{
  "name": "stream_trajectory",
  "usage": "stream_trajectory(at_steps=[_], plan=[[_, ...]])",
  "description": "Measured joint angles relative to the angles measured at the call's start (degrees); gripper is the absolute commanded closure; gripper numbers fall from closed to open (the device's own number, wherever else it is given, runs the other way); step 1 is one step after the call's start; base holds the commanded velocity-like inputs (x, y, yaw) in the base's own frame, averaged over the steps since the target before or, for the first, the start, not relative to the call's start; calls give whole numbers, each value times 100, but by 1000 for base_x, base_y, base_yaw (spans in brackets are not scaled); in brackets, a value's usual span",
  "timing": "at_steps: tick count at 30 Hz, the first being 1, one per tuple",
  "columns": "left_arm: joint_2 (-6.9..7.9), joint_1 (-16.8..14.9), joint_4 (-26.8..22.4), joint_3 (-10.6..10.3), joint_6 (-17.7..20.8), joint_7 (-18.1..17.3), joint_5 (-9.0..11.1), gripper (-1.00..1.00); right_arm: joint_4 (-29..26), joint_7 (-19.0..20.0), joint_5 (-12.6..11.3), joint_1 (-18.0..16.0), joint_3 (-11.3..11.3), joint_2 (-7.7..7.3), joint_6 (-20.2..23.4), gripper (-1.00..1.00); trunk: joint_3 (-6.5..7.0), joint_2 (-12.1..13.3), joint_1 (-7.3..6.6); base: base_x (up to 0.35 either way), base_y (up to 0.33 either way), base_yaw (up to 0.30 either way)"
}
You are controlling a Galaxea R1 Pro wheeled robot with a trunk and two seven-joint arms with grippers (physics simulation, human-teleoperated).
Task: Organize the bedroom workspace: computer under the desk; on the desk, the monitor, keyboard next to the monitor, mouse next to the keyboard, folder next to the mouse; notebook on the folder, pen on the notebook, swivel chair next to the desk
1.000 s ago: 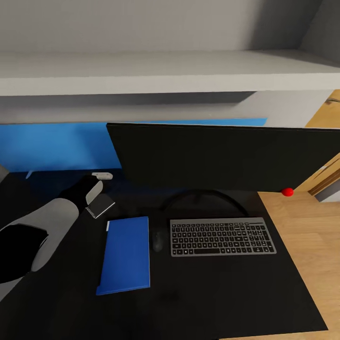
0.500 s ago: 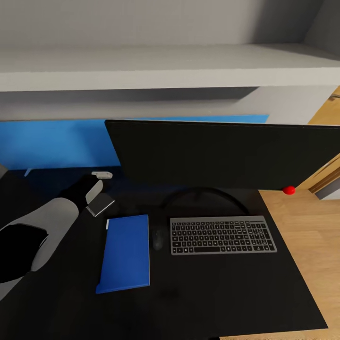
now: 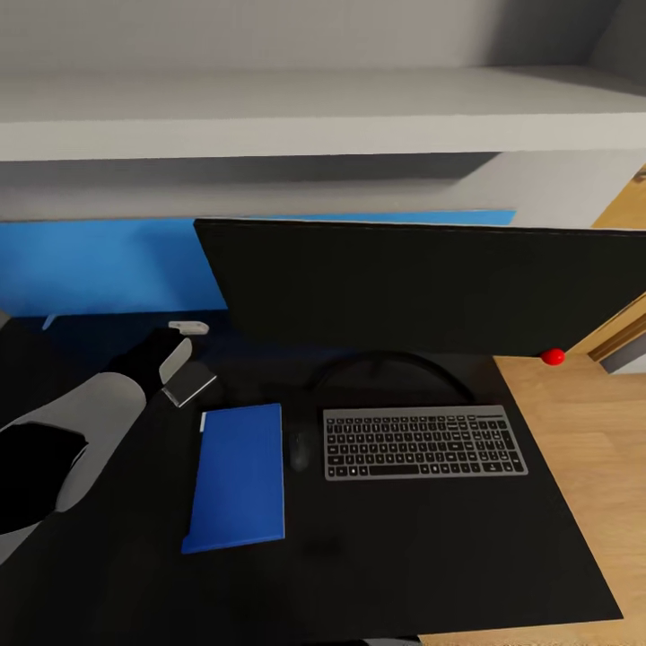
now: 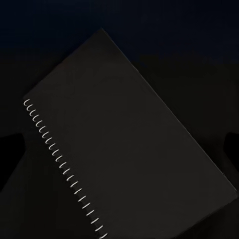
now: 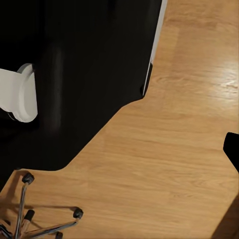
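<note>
Directly below the left tool, whose jaw state cannot be told, the notebook lies on the table, just behind the folder, angled toward it.

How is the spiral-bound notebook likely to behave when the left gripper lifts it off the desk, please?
The notebook looks thin and flat, so probably light but hard to get fingers under. Its wire spiral along one edge suggests the cover may flop open if pinched there. Lying flat on the desk, it should slide rather than roll.
</note>
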Motion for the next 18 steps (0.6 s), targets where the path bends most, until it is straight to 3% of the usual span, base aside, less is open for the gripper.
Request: stream_trajectory(at_steps=[18], plan=[[73,1,11,15,-279,137,2,-100,5,0,78,2,-15,10,-291,-100,-166,0,0,0,0,0]])
